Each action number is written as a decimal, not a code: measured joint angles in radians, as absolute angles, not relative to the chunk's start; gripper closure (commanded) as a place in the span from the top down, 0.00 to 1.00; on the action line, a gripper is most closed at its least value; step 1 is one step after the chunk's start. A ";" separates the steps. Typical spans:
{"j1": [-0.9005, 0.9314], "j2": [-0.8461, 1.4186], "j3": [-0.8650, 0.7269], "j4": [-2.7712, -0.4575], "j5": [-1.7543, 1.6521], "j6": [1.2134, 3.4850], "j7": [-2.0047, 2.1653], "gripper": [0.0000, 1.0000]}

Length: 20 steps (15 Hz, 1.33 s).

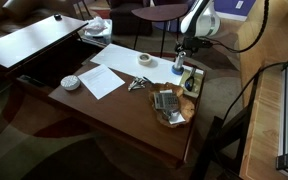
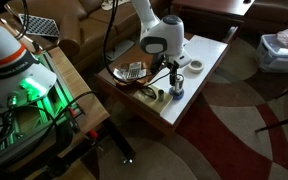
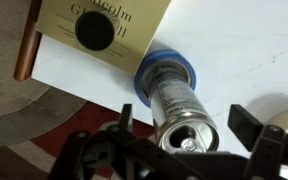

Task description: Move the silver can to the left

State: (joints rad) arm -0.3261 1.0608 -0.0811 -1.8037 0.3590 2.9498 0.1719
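The silver can stands upright inside a blue ring on the white table top, its opened top towards the wrist camera. In both exterior views the can stands near the table's edge. My gripper is open and hangs right above the can, one dark finger on each side of its top, with a gap to the can on both sides. In both exterior views the gripper points straight down over it.
A tan book lies just beside the can. A white tape roll is close by. A sheet of paper, a round white object and a cluttered tray are on the table.
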 measured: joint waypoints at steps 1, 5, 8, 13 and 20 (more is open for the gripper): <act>-0.327 1.066 -0.079 -1.800 0.359 2.951 0.172 0.63; -0.337 1.083 -0.055 -1.780 0.360 2.968 0.172 0.59; -0.336 1.099 -0.045 -1.770 0.360 3.021 0.172 0.83; -0.325 1.127 -0.061 -1.752 0.359 3.091 0.172 1.00; -0.297 1.141 -0.099 -1.744 0.358 3.117 0.175 0.49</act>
State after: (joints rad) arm -0.2968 1.1414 -0.0988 -1.7440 0.3585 3.1167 0.1751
